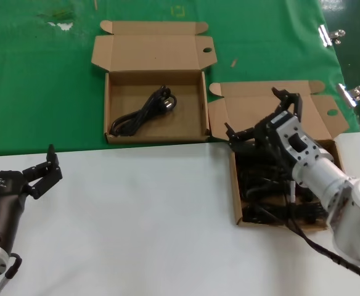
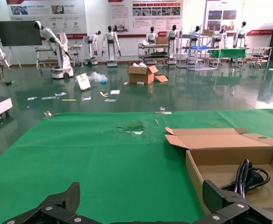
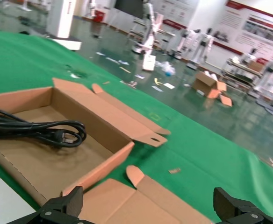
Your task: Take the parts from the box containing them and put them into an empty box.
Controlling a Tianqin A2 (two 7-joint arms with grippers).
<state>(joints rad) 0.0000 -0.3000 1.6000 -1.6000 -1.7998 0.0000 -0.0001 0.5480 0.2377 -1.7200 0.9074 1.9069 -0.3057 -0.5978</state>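
- Head view: my right claw (image 1: 261,117), fingers spread, hovers over the full box (image 1: 237,200) of cords (image 1: 266,203); my left claw (image 1: 41,169), also apart, waits above the white worktop (image 1: 137,216).
- Left wrist view: one cord (image 2: 246,175) lies in the far box (image 2: 220,154).
- Right wrist view: that cord (image 3: 38,130) rests inside it.

Cardboard, rubbery cable, cloth and hard plastic

Both boxes, the far one (image 1: 155,106) and the near one (image 1: 277,166), are plain brown cardboard, matt and smooth, with raw cut edges. The power cord (image 1: 144,111) in the far box looks like black rubbery plastic with a faint sheen. The green table cover (image 1: 38,80) reads as matt cloth; the white surface (image 1: 137,228) is smooth. The right gripper (image 1: 261,117) and left gripper (image 1: 46,169) are black matt plastic.
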